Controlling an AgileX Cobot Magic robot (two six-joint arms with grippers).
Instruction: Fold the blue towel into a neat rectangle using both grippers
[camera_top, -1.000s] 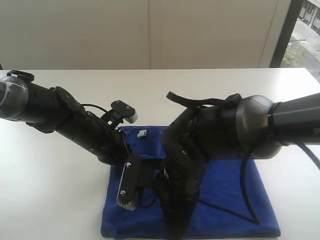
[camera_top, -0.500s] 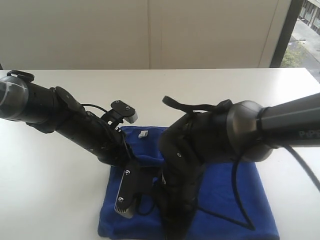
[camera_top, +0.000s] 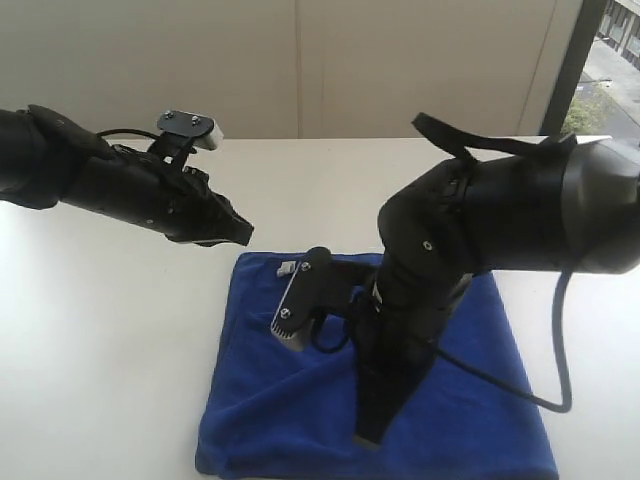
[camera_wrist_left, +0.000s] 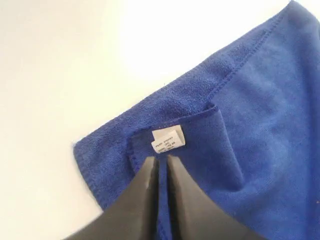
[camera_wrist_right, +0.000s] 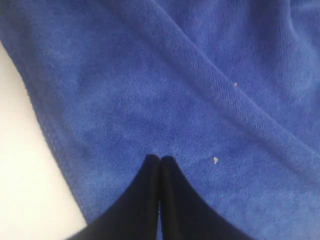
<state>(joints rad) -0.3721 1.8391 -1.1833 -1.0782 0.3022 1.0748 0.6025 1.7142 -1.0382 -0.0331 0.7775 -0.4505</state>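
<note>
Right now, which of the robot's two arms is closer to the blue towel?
Right. The right gripper points down onto the blue towel toward its near edge, jaws shut. The left gripper hangs raised in the air by the towel's far left corner.

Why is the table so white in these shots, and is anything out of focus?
Left wrist view: glare blows out the table beside the towel; print on the tag is too soft to read. Right wrist view: towel weave sharp, gripper a dark blur. Exterior view: window light leaves the arms near-black.
</note>
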